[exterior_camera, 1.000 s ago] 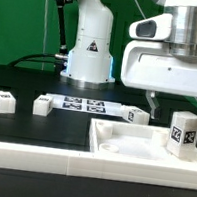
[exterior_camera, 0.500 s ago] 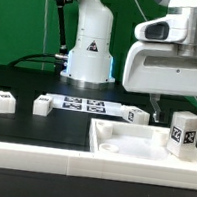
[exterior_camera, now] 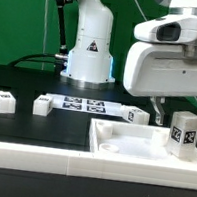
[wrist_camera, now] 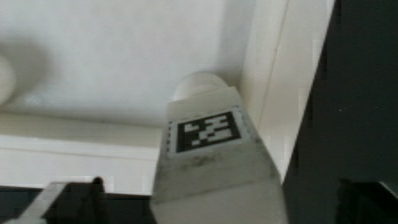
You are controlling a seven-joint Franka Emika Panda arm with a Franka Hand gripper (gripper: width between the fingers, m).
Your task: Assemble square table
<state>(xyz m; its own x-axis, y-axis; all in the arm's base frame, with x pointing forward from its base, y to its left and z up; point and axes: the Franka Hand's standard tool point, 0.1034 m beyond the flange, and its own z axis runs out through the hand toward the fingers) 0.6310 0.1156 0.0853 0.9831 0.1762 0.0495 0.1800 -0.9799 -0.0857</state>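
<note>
We see the gripper (exterior_camera: 180, 103) hanging over the near corner of the square slab (exterior_camera: 130, 149) on the exterior view's right. It is directly above a leg block (exterior_camera: 184, 133) that stands upright there, with two tags facing the camera. The jaws are spread wide and hold nothing. In the exterior view only one thin finger (exterior_camera: 154, 102) shows below the white hand, and its tip ends lower than the top of the block.

From the wrist view the same upright block (wrist_camera: 214, 140) rises toward the lens with its tag plainly visible. The two fingertips (wrist_camera: 71, 198) sit at either side of it with clear gaps. Behind it we see the slab's (wrist_camera: 107, 50) white surface, and the dark bench (wrist_camera: 365, 80) runs along the slab's edge.

The slab lies flat on the bench (exterior_camera: 28, 82), recessed face up, close to the camera. Three more leg blocks rest on the bench beyond it. Two, (exterior_camera: 5, 99) and (exterior_camera: 41, 105), are on the exterior view's left. One (exterior_camera: 136, 116) is just behind the slab. The marker board (exterior_camera: 82, 106) lies flat in front of the robot base (exterior_camera: 91, 45). A long white rail (exterior_camera: 28, 158) runs across the foreground.
</note>
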